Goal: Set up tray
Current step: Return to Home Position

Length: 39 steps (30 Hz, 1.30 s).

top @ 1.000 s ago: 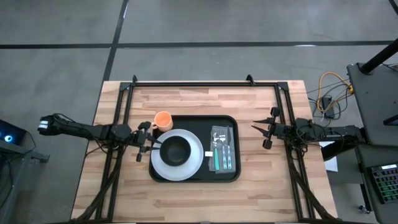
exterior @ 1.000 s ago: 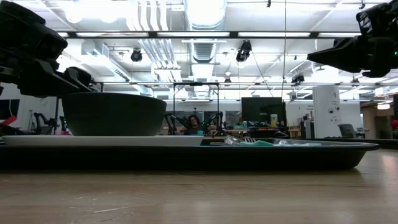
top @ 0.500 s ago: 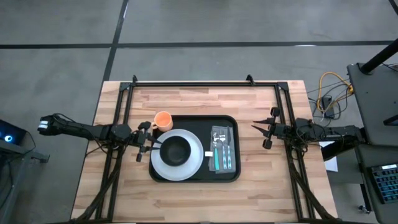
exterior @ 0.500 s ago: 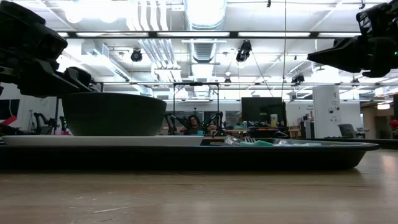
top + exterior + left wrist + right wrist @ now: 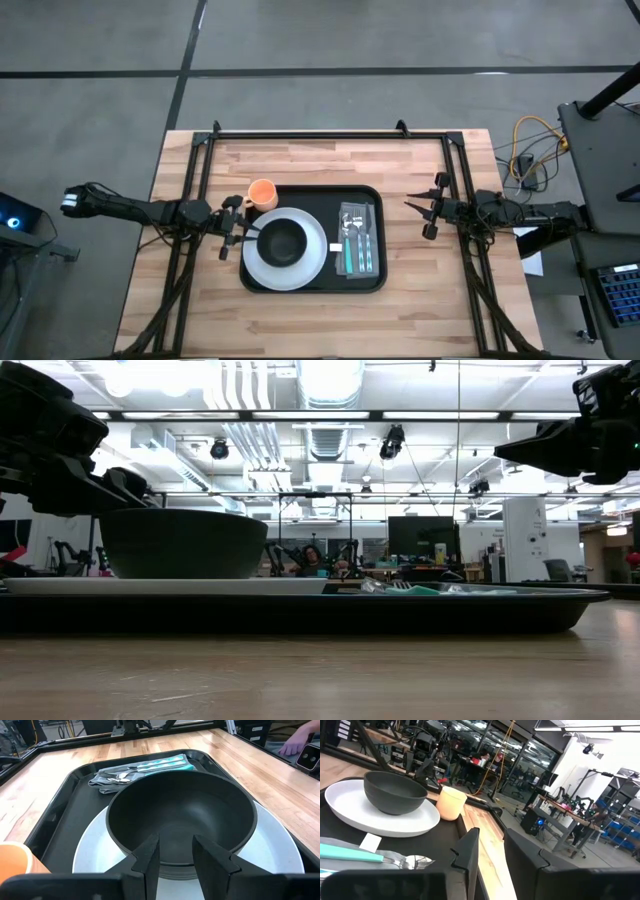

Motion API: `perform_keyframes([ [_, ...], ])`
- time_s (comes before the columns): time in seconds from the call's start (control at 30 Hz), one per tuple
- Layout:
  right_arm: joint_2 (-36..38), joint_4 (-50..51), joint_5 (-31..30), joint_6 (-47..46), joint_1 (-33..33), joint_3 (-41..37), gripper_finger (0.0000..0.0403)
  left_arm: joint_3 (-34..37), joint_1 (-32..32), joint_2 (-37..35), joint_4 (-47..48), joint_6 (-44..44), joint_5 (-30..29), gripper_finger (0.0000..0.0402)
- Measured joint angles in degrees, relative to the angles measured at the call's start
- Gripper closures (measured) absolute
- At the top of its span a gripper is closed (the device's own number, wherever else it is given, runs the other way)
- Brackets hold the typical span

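The black tray (image 5: 330,195) lies in the middle of the wooden table. On its left half a white plate (image 5: 310,262) carries a black bowl (image 5: 282,241). On its right half, cutlery with teal handles (image 5: 358,240) rests on a grey napkin. An orange cup (image 5: 262,193) stands at the tray's far left corner. My left gripper (image 5: 247,230) is open over the plate's left rim, its fingers (image 5: 150,857) just short of the bowl (image 5: 180,820). My right gripper (image 5: 420,215) is open, raised to the right of the tray and pointing toward it.
Black frame rails (image 5: 310,134) run along the table's far edge and down both sides. Bare wood lies free in front of, behind and to the right of the tray. A person's hand (image 5: 295,742) shows beyond the table's edge in the left wrist view.
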<state>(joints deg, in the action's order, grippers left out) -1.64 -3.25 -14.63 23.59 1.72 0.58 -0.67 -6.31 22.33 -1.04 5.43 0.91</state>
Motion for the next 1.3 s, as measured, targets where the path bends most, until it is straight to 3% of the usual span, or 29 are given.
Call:
perform_keyframes([
  [1.3,-0.01,0.0,-0.01,0.0,-0.01,-0.01,0.0334,0.0,0.02,0.0,0.0,0.0,0.01,0.0305],
])
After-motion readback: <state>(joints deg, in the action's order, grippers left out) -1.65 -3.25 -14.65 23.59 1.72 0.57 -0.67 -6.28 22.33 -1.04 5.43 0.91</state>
